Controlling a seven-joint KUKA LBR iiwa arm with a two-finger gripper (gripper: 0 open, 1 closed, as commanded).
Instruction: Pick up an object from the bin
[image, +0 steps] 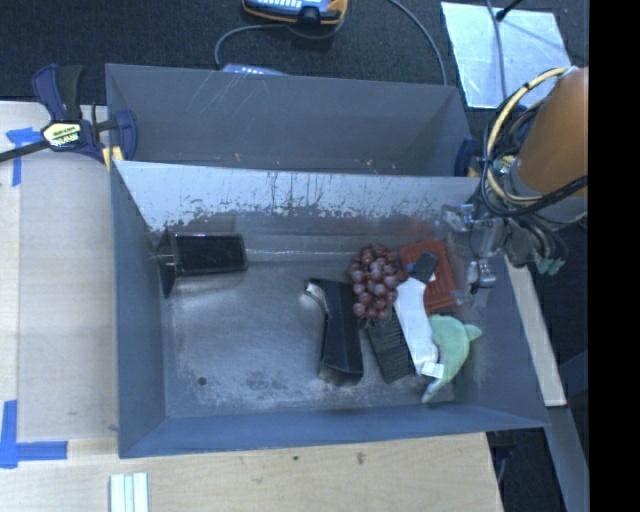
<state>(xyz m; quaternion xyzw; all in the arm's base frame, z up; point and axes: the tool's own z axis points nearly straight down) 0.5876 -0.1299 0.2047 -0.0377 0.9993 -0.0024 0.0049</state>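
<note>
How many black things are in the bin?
3. A black box at the back left, a long black thing in the middle, and a black brush next to it, beside the white tube. More could be hidden underneath.

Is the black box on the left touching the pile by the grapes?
No, the black box lies alone at the left, with bare bin floor between it and the heap.
</note>
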